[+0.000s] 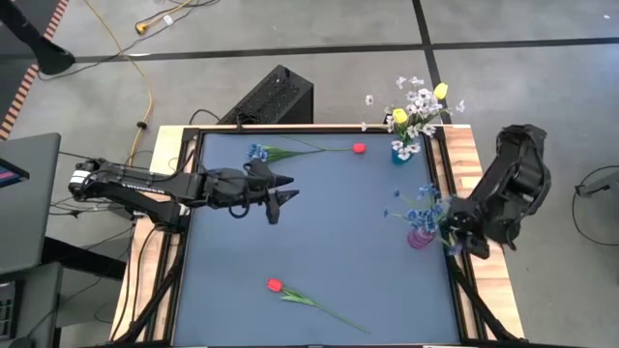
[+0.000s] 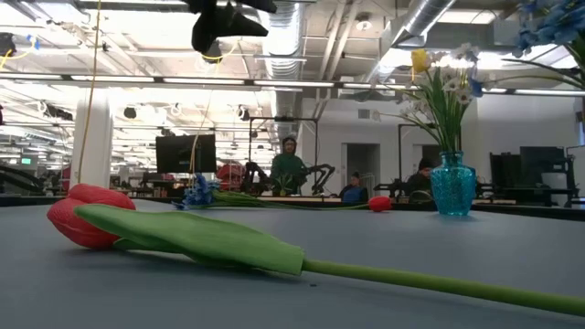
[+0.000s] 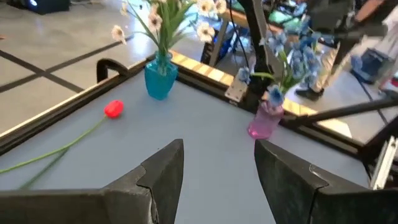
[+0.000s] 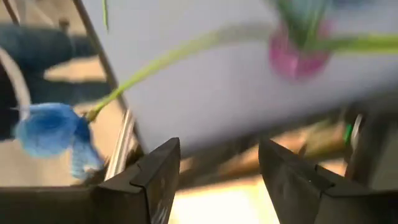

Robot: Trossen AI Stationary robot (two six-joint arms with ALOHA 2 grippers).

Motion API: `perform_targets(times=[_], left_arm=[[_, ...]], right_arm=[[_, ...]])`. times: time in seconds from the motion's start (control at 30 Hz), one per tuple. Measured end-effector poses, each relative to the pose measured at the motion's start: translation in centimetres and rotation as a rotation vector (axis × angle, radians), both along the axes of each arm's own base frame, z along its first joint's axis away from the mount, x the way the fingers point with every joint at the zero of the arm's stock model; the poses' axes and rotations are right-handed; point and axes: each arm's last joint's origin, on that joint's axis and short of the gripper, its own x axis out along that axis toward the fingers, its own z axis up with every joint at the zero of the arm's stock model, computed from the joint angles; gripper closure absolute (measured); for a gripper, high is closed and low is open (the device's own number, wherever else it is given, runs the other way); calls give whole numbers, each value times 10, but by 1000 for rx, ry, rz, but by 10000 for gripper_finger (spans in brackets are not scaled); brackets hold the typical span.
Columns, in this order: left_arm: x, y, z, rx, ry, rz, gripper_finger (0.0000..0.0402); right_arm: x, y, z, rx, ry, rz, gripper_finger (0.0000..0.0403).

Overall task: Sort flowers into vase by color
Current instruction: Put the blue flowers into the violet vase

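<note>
While my left gripper [image 1: 282, 193] hangs with fingers spread and empty, the nearest red tulip [image 1: 274, 284] lies light and floppy below it on open mat; I'd pinch its thin stem. Farther off, my right gripper [image 1: 455, 232], apart too, crowds the pink vase [image 1: 419, 237] at the edge.

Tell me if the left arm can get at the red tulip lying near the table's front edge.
Probably yes. The left gripper hangs open above the table's middle, and the red tulip lies alone on bare mat in front of it, with nothing between them. Both vases stand far off on the right side.
</note>
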Motion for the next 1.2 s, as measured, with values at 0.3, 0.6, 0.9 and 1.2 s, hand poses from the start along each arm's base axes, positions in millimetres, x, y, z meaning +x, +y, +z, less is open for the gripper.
perform_targets(times=[0.3, 0.6, 0.9, 1.2], left_arm=[[-4, 1, -13, 50, 158, -45, 216], [-9, 44, -23, 108, 302, -32, 217], [-7, 143, -59, 119, 407, -19, 217], [-1, 214, -119, 82, 611, 15, 217]], right_arm=[[0, 9, 7, 282, 284, -67, 159], [33, 41, 25, 539, 82, -172, 159], [73, 84, 37, 716, -173, -230, 159], [98, 80, 69, 756, -728, -292, 159]])
